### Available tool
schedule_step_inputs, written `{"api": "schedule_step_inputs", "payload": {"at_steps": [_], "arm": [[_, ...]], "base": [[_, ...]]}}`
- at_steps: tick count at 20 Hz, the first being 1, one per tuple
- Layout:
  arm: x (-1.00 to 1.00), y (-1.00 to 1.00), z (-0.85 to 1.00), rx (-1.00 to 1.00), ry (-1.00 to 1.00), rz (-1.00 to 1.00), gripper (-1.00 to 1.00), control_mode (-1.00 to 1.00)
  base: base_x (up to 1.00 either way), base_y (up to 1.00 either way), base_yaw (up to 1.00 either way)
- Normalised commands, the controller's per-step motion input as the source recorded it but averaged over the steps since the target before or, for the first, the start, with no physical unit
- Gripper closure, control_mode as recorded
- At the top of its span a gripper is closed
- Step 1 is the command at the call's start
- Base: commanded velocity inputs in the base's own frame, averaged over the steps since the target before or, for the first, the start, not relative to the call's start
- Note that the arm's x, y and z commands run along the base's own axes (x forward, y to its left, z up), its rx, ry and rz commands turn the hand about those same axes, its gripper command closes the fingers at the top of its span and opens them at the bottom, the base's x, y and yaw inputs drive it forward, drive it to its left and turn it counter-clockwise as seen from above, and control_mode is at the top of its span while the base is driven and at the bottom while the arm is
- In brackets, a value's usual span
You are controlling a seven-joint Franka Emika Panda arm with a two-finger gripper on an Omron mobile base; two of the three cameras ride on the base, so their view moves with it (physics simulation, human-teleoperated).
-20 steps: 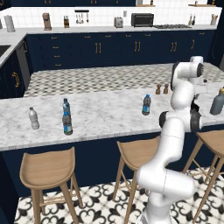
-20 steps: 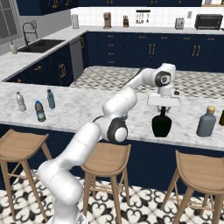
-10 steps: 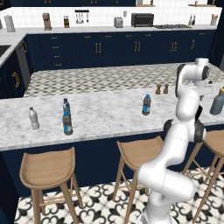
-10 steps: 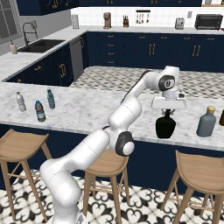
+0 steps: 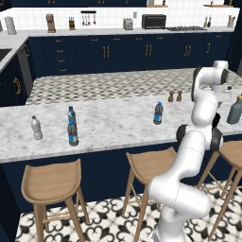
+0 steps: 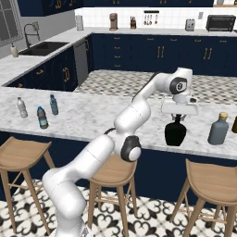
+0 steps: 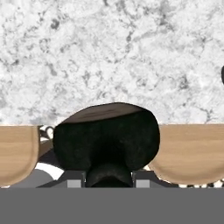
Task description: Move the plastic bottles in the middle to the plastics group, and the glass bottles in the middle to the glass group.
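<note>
Left base view: the arm stands at 3 o'clock; the grey bottle (image 5: pixel 235 110) sits just right of it on the counter (image 5: pixel 113 123). One water bottle (image 5: pixel 158 113) is mid-counter, another (image 5: pixel 73 133) at 9 o'clock beside the teal bottle (image 5: pixel 71 115) and pale bottle (image 5: pixel 36 127)

Right base view: the gripper (image 6: pixel 177 120) is closed on the neck of the black bottle (image 6: pixel 175 133), at 3 o'clock, near the grey bottle (image 6: pixel 218 129)

Hand view: the black bottle (image 7: pixel 107 138) sits at 6 o'clock between the fingertips, above the marble

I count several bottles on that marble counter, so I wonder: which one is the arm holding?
The squat black bulbous bottle. The gripper is shut on its neck; the tall grey bottle and small water bottles stand apart, untouched.
</note>
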Motion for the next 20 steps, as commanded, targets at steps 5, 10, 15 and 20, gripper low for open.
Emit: {"api": "schedule_step_inputs", "payload": {"at_steps": [5, 10, 15, 20], "arm": [[0.33, 0.0, 0.0, 0.0, 0.04, -0.18, 1.0, -1.0], [0.31, -0.03, 0.06, 0.03, 0.03, -0.25, 1.0, -1.0], [0.14, -0.17, 0.07, 0.04, 0.02, -0.22, 1.0, -1.0], [0.04, -0.03, 0.0, 0.0, 0.0, -0.08, 1.0, -1.0]], "base": [[0.0, 0.0, 0.0], [0.0, 0.0, 0.0], [0.0, 0.0, 0.0], [0.0, 0.0, 0.0]]}}
